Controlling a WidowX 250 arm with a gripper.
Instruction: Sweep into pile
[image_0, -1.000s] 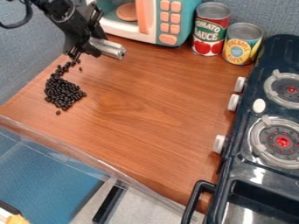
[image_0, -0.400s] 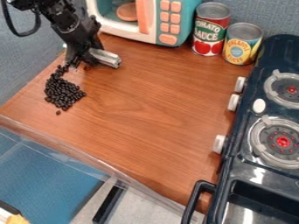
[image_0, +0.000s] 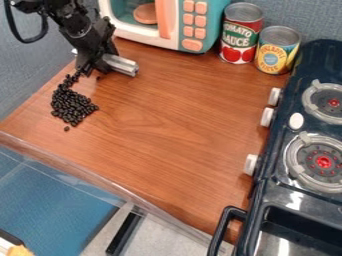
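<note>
Because the main clump of black beans lies below and a little to the left of the gripper in the frame, the next stroke probably wants to run down the picture, drawing the thin trail of beans into it. That trail starts right by the gripper's lower end and bends down and leftward before widening into the clump, so the spill's long axis runs roughly up and down the frame. Across it slants a silvery cylinder, its near end pointing down and right; the fingers look closed around it. Too hard a push could well scatter the beans rather than gather them.

They are small, dark and glossy, heaped in the left part of the frame on the brown wood-grain counter. One stray bean sits just below the clump, another just right of the trail's top.
</note>
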